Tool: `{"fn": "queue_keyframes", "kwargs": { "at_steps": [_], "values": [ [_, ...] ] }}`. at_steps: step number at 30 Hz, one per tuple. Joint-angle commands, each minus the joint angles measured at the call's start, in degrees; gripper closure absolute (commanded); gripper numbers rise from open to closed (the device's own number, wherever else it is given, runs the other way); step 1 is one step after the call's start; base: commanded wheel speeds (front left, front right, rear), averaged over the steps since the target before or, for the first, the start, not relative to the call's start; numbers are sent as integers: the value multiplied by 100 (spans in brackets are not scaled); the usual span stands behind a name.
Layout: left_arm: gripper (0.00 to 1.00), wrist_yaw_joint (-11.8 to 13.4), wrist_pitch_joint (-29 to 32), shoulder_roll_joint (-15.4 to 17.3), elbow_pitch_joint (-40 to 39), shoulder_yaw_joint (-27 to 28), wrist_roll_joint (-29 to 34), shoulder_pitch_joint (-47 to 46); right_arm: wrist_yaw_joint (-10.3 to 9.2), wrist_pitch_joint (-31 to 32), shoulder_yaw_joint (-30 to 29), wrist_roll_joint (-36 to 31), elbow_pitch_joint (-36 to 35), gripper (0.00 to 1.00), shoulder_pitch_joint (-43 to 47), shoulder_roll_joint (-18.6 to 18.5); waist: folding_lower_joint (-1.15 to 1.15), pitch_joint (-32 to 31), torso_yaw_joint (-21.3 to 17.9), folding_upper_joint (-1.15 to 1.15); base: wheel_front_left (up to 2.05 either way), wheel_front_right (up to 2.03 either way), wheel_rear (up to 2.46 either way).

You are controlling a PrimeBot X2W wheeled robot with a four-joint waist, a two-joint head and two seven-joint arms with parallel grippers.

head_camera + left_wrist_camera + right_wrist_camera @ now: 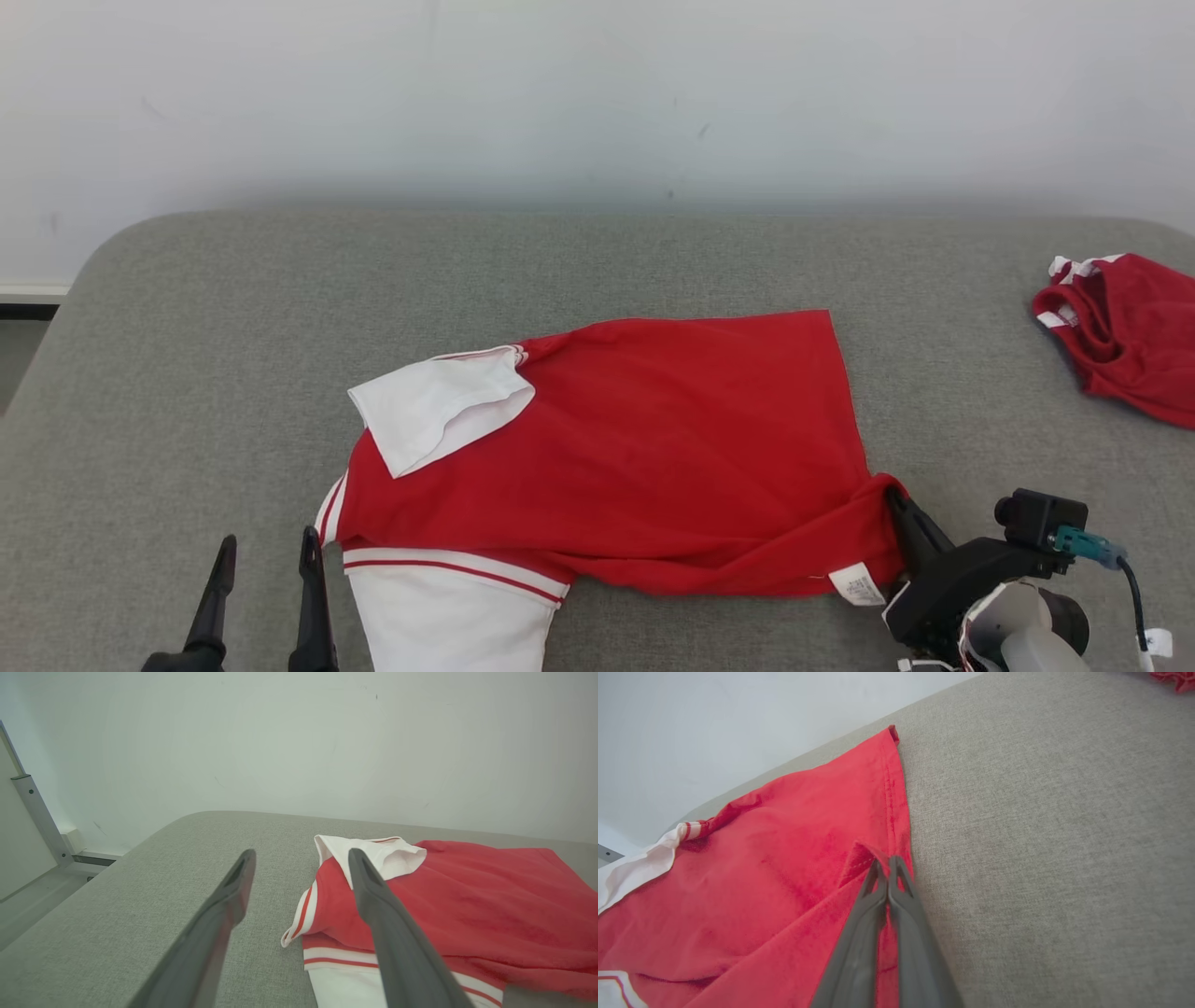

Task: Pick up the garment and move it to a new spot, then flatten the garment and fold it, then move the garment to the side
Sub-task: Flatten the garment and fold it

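Note:
The garment [644,448] is a red shirt with white sleeves, lying partly folded across the middle of the grey padded table [187,373]. My right gripper [894,497] is shut on the garment's lower right hem corner; in the right wrist view the closed fingers [888,865] pinch a small raised fold of red cloth [794,868]. My left gripper [269,546] stands open just left of the garment's near white sleeve [448,616], touching nothing. The left wrist view shows its spread fingers [301,854] over the table beside the striped sleeve cuff [299,919].
A second red garment [1130,331] with white trim lies crumpled at the table's far right edge. A pale wall [597,93] runs behind the table. Bare grey surface lies to the left and behind the shirt.

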Motion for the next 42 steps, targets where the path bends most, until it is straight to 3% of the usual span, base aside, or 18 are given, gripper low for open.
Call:
{"fn": "queue_keyframes", "kwargs": {
  "at_steps": [1,3,4,5,6,13,23,32,36,42],
  "values": [
    [0,20,-17,-5,13,-3,18,-46,-16,-122,58,5,198,100,-105,11,0,-3,27,0,0,0,0],
    [0,28,-18,-5,25,-16,13,-40,-15,-267,149,-3,502,100,-237,-4,0,-18,48,0,0,0,0],
    [0,31,-18,-4,32,-17,13,-37,-16,-336,199,24,629,71,-299,-5,0,-26,53,0,0,0,0],
    [0,31,-18,-4,32,-17,13,-37,-16,-336,199,24,629,71,-299,-5,0,-26,53,0,0,0,0],
    [0,37,-18,-3,36,-15,12,-31,-16,-401,252,40,731,2,-339,-12,0,-35,55,0,0,0,0],
    [0,37,-17,-4,8,68,32,67,-16,-1043,681,-30,888,0,-404,-198,0,-111,-17,0,0,0,0],
    [0,13,-18,-4,-84,245,65,181,-16,-1408,516,-201,10,0,55,-442,0,-212,-208,0,0,0,0],
    [0,7,-17,-3,-176,368,91,249,-16,-1420,-383,-935,-1420,0,932,-161,0,-247,-312,0,0,0,0],
    [0,35,-17,-3,-207,406,74,294,-16,-1413,-886,-1292,-2023,0,1390,203,0,-273,-332,0,0,0,0],
    [0,56,-17,-4,-189,441,116,368,-16,-1413,-1130,-1597,-2568,0,1909,526,0,-299,-351,0,0,0,0]
  ]
}}
